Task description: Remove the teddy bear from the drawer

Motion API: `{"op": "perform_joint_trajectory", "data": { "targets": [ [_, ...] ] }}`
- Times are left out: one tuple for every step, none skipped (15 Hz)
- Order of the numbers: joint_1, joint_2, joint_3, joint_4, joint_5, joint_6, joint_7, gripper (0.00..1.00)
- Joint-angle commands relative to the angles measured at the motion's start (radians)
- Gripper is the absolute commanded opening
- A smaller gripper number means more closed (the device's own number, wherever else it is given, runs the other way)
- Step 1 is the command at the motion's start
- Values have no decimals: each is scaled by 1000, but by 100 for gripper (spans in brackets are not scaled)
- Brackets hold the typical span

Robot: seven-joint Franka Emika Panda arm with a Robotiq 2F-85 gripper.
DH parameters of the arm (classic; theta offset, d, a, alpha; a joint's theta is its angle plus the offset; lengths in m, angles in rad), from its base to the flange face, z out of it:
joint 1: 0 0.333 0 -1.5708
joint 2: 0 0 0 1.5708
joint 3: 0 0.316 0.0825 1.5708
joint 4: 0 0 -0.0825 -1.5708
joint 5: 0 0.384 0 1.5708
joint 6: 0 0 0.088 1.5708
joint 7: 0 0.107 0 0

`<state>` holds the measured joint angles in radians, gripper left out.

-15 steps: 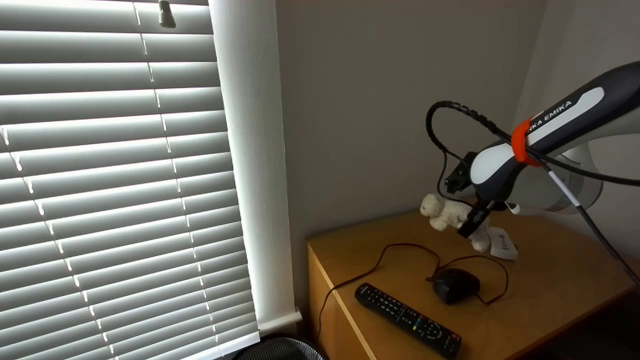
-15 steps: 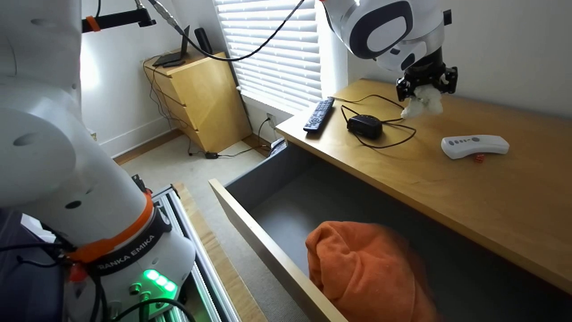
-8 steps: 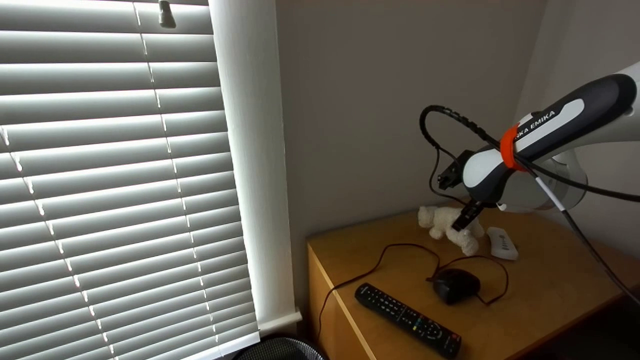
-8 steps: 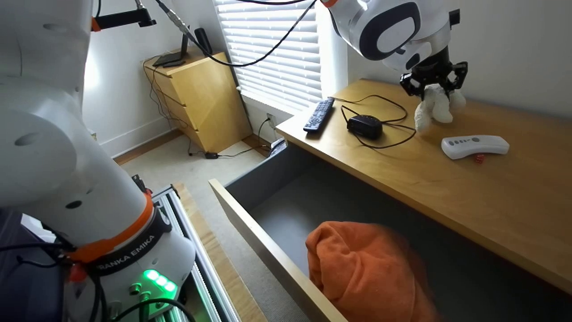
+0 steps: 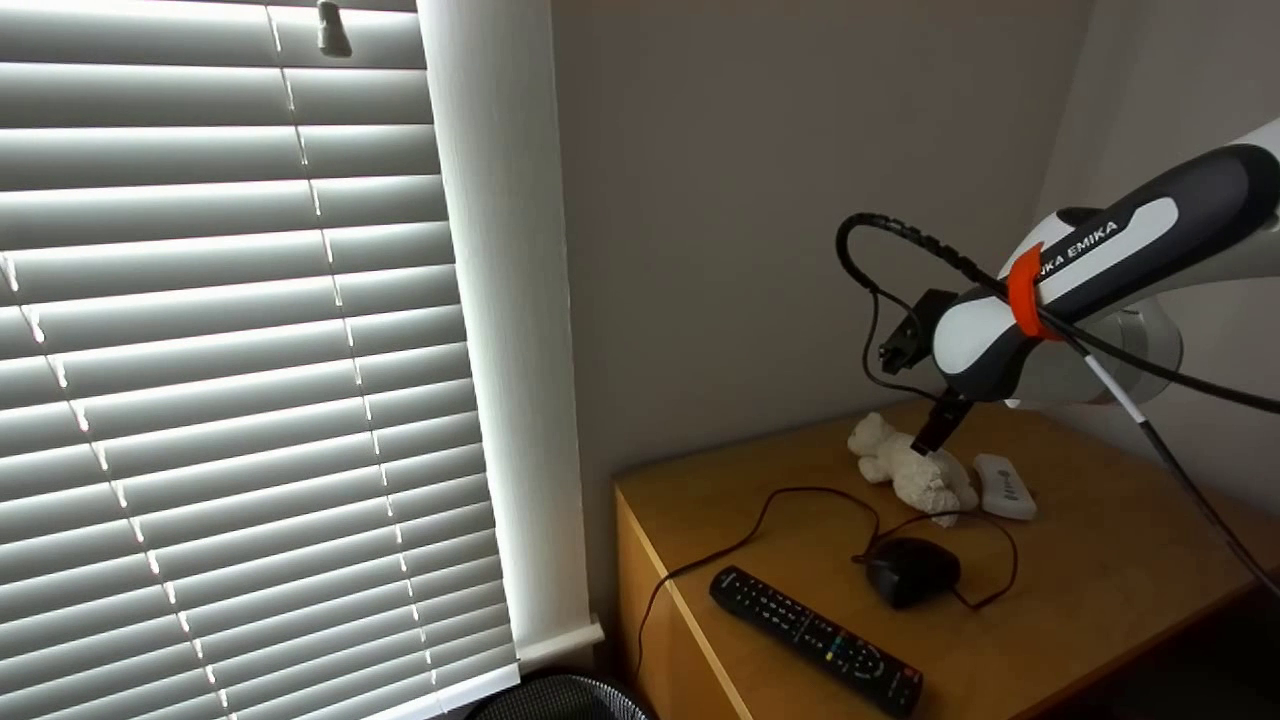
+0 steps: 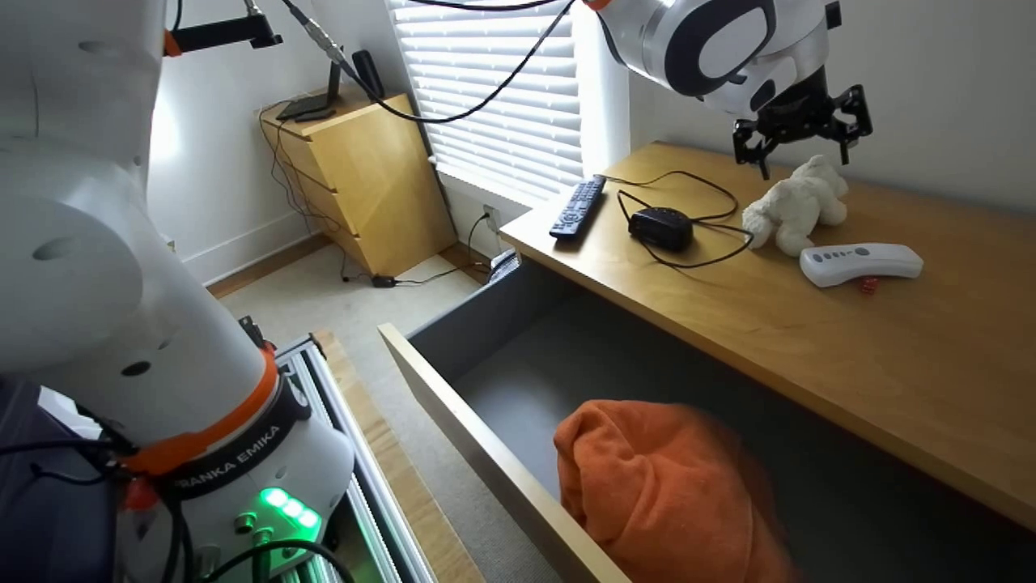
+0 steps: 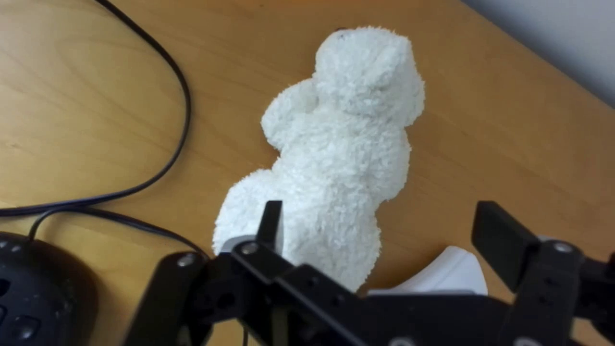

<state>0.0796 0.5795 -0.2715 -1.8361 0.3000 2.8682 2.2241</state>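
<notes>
The white fuzzy teddy bear (image 6: 797, 202) lies on top of the wooden dresser, outside the drawer, touching or very close to the white gadget; both exterior views show it. From the wrist view the bear (image 7: 346, 144) stretches lengthwise, its lower end partly covered by a finger. My gripper (image 6: 804, 168) hovers just over the bear with jaws spread wide, holding nothing. Below the dresser top, the pulled-out drawer (image 6: 518, 380) contains a crumpled orange cloth (image 6: 664, 486).
Beside the bear sits the white gadget (image 6: 860, 263), a red die (image 6: 868, 285) at its edge. A black mouse (image 6: 661, 229) with a looping cord and a black remote (image 6: 578, 208) lie towards the window end. Behind the dresser rises a wall (image 5: 780, 250).
The gripper held the bear, then its jaws opened. The bear now rests on the dresser top, and the gripper stands slightly above it.
</notes>
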Motion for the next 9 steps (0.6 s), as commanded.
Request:
{"op": "perform_joint_trajectory", "data": {
  "targets": [
    [81,-76,-116,-48,-127,-113,117,100],
    [100,-109,-147,-65,-171,-166,157,100],
    [105,-140,-157,-78,-211,-212,182,99],
    [95,-179,-146,-96,-237,-244,188,100],
    [80,-233,-124,-131,-259,-266,169,100],
    [69,-280,-111,-162,-277,-287,166,100],
    [62,-330,-104,-201,-297,-308,165,100],
    [55,-374,-99,-233,-321,-330,170,100],
    [43,-423,-89,-270,-335,-358,173,100]
  ]
}}
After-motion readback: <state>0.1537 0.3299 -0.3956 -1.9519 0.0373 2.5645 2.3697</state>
